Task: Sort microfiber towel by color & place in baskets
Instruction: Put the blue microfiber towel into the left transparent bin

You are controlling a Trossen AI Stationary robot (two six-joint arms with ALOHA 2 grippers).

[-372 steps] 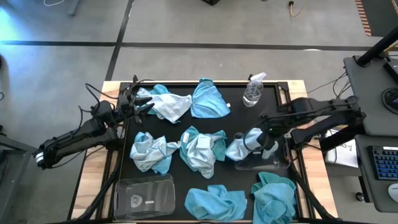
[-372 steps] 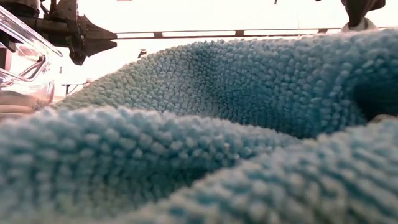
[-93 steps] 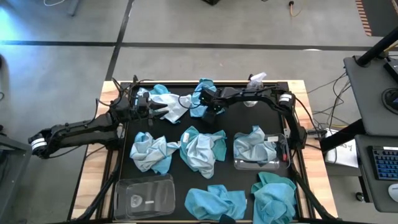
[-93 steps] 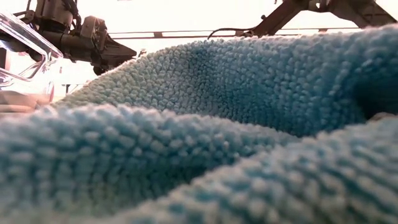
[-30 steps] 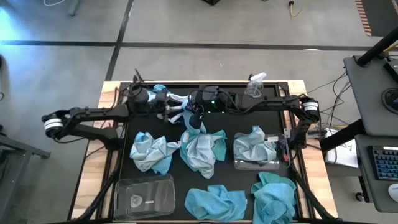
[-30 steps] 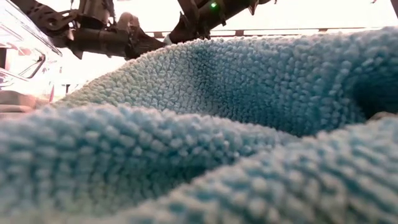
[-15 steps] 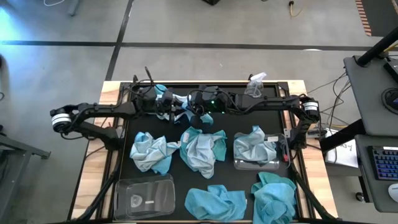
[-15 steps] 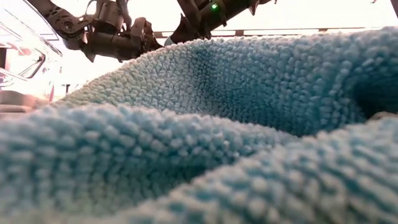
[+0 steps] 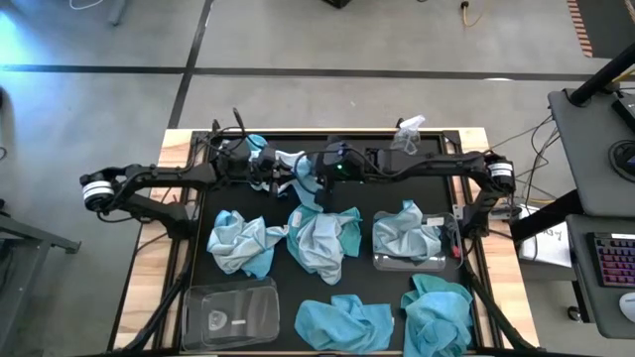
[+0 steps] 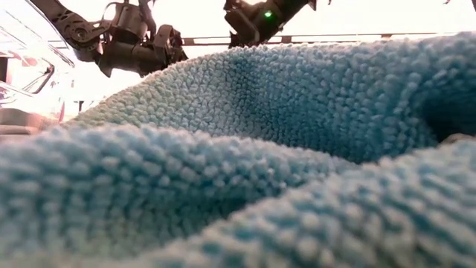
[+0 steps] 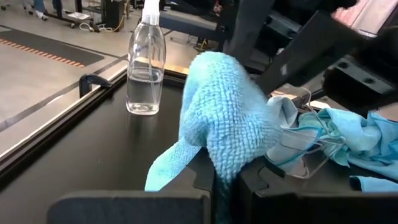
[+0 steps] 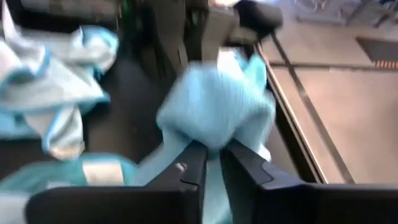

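My left tool was clamped on a turquoise towel above the table's far side. My right tool met it there, fingers slightly parted around the same towel.

Grey concrete floor crossed by dark lines; at right, a dark desk with a keyboard.

Nubbly cloth towel; matt table
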